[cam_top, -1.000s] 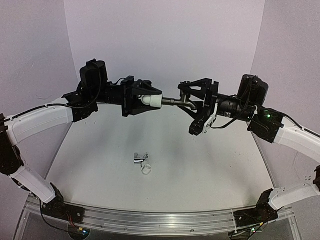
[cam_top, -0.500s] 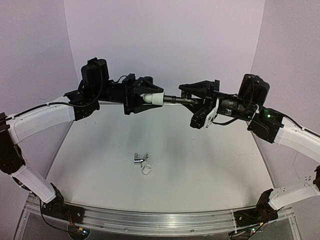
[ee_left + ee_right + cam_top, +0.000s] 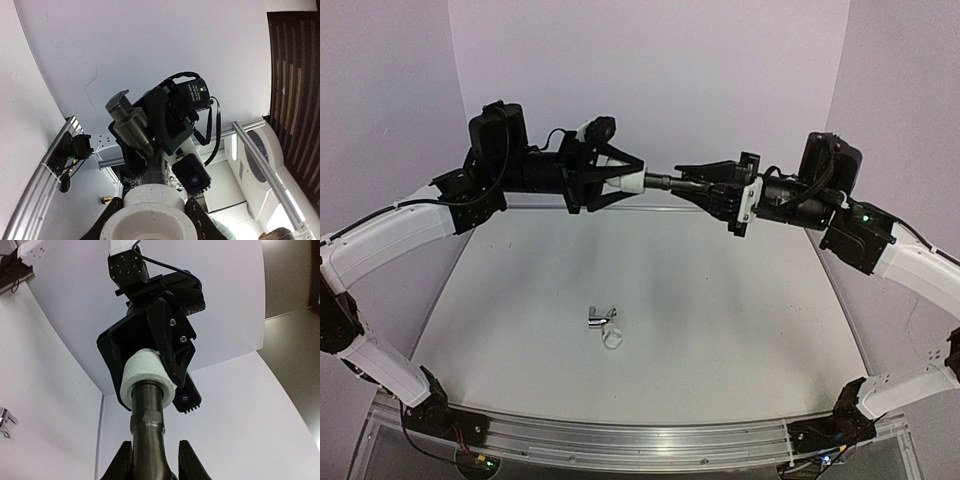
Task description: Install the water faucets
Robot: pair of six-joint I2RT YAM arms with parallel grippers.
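Note:
The matte black faucet [image 3: 667, 182] is held level in mid-air between both arms. Its stem sits in the mouth of the white elbow fitting [image 3: 631, 181]. My left gripper [image 3: 620, 181] is shut on the fitting. My right gripper [image 3: 705, 190] is shut on the faucet body. In the right wrist view the faucet [image 3: 149, 427] rises from between my fingers [image 3: 123, 460] into the fitting [image 3: 146, 376]. In the left wrist view the fitting [image 3: 150, 217] fills the bottom and the faucet [image 3: 131, 127] sticks out beyond it. The chrome faucet [image 3: 602, 317] lies on the table.
A small white ring [image 3: 613, 340] lies just next to the chrome faucet on the white table [image 3: 720, 310]. White walls close in the back and both sides. The aluminium rail [image 3: 640, 440] runs along the near edge.
Both wrists have rolled about the faucet's axis, and the joined faucet and fitting have risen slightly. The right gripper's fingers still point left toward the fitting.

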